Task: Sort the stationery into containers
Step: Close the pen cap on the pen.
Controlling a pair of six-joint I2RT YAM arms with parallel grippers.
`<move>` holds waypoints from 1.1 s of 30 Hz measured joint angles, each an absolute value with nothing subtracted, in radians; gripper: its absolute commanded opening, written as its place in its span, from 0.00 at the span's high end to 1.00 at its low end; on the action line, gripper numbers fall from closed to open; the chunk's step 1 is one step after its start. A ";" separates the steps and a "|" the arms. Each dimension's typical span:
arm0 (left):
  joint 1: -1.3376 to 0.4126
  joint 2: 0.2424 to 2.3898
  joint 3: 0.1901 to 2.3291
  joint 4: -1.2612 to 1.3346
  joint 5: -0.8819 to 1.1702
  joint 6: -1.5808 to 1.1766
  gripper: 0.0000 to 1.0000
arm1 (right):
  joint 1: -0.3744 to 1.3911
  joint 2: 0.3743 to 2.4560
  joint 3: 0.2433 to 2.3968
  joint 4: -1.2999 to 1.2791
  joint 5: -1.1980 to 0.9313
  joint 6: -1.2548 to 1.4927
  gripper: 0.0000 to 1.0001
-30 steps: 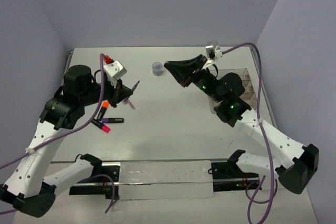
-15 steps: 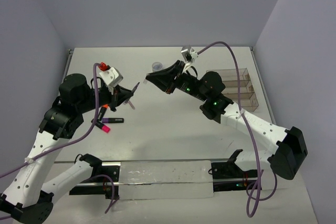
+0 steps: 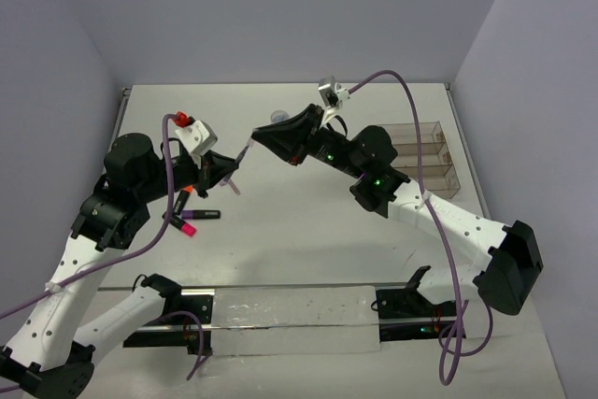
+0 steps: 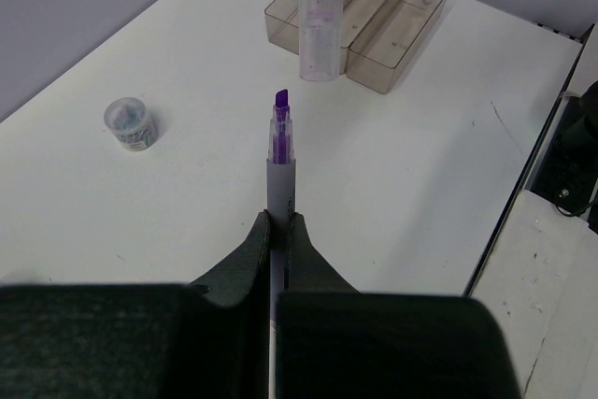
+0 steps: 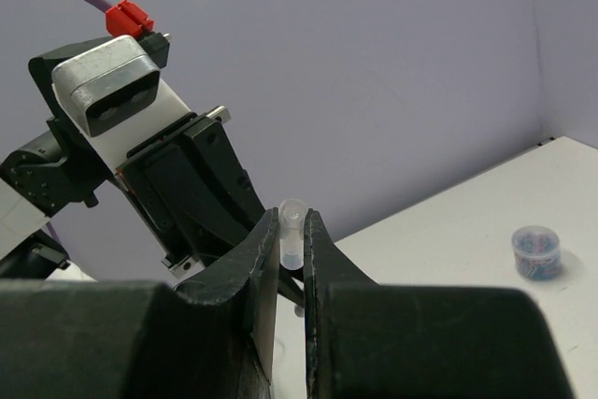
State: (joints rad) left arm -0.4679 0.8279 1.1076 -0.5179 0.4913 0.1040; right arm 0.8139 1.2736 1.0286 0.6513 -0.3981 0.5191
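Purple marker (image 4: pixel 280 170), uncapped: clamped in left end effector (image 4: pixel 278 223) above the counter (image 4: pixel 187 91), long axis aimed at right end effector (image 5: pixel 291 221). Clear cap (image 4: pixel 316 39): pinched there, just ahead of the tip, slightly off-axis. Smoky tray (image 4: pixel 397 39): beyond, on the counter.

**Setting:** robotics lab, enclosed test cell.

**Evidence:**
- A white table (image 3: pixel 308 231) is filling the centre of the top view.
- Plain lilac walls (image 3: pixel 280 16) are boxing it in at left, back and right.
- A left arm (image 3: pixel 67 263) and a right arm (image 3: pixel 458 226) are standing bolted along the bottom edge, beside a metal rail (image 3: pixel 290 320).
- Purple cables (image 3: pixel 381 72) are looping off both wrists.
- Green status lights (image 3: pixel 373 178) are glowing right of centre.
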 measured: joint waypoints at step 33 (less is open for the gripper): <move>-0.467 0.831 1.098 -0.401 0.487 -0.028 1.00 | 0.814 1.327 1.055 0.649 -0.384 0.519 1.00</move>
State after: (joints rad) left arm -0.4675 0.8306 1.0983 -0.4014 0.4873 -0.0283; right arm 0.8139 1.3272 1.0546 0.6486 -0.3843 0.5189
